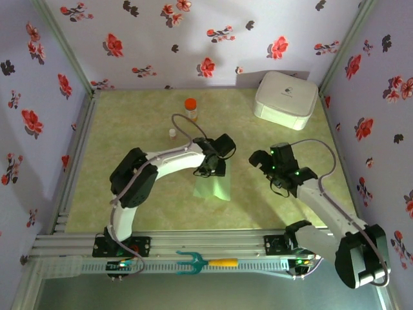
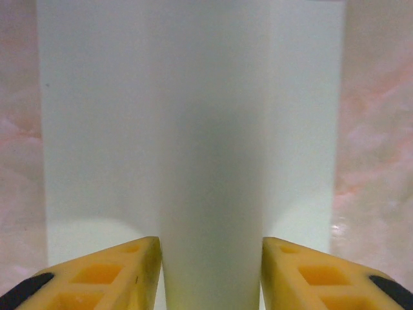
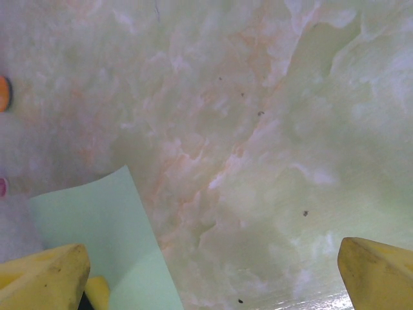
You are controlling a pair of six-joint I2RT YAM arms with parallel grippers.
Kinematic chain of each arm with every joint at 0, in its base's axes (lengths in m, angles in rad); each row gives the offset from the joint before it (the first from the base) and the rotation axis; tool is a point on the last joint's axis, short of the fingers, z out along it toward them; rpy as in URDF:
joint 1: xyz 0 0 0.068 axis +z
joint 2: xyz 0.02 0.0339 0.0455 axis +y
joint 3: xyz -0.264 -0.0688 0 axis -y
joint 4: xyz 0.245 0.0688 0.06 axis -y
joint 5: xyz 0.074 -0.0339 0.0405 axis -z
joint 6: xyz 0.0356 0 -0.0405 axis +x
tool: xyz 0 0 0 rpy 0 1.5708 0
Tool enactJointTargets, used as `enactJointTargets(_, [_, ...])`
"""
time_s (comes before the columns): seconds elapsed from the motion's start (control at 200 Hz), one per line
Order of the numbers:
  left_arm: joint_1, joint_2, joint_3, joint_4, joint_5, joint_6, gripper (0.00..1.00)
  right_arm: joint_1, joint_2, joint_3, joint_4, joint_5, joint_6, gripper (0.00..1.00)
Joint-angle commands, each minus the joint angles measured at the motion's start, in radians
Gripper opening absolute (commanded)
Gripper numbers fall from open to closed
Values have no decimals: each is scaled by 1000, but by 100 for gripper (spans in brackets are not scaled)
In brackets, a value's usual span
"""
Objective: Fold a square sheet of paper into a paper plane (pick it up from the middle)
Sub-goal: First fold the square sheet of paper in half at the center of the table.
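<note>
Left claw (image 2: 210, 245): pointed straight down, jaws drawn partway in. Both yellow fingers (image 2: 129, 265) press the sides of a raised hump running up the middle of the square sheet of paper (image 2: 97, 129). Still closing on that hump; the sheet's flanks lie flat on the table to either side of the fingers.

Sheet position: directly under the left claw. From overhead, its uncovered part spreads toward the near side of the claw, buckled up in a ridge on the marbled table (image 1: 129, 200).

Left arm pose: the upper link rises from the base to a high elbow out on the claw's left. The white forearm reaches across toward mid-table, and the wrist is bent sharply down over the sheet.

Right claw (image 3: 211, 258): released, fingers spread wide, bare table between them. It sits to the right of the left claw, apart from it and at about the same reach. A corner of the sheet lies just beside the finger on the left of its wrist view, not between the fingers.

Right arm pose: shoulder bulk low at the near right, forearm angled inward and forward, wrist tipped down.

Surroundings, from the left claw:
- An orange-capped bottle (image 1: 190, 108) and a small vial (image 1: 172, 133) stand beyond it, slightly left.
- A white box (image 1: 286, 99) is far off to its right, at the back corner.
- A teal fork tool (image 1: 191, 262) lies behind it on the base rail.
</note>
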Motion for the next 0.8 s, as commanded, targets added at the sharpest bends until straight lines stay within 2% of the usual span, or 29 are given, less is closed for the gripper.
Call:
enactJointTargets(0.0, [1, -79, -50, 113, 46, 28, 44, -6, -83, -39, 33, 62, 15, 99])
enactJointTargets(0.16, [45, -158, -138, 266, 189, -2, 40, -6, -208, -113, 93, 97, 19, 99])
enactJointTargets(0.275, [87, -230, -250, 466, 314, -53, 41, -8, -272, -155, 162, 32, -30, 99])
enactJointTargets(0.405, [135, -278, -377, 732, 459, -141, 40, -10, -274, -163, 200, -11, -56, 99])
enactJointTargets(0.525, [162, -275, -444, 908, 554, -214, 41, -11, -253, -154, 209, -29, -77, 99])
enactJointTargets(0.63, [175, -256, -484, 999, 587, -269, 40, -11, -232, -146, 212, -48, -80, 99])
enactJointTargets(0.795, [185, -219, -530, 1018, 587, -302, 41, -11, -179, -141, 263, -140, -85, 96])
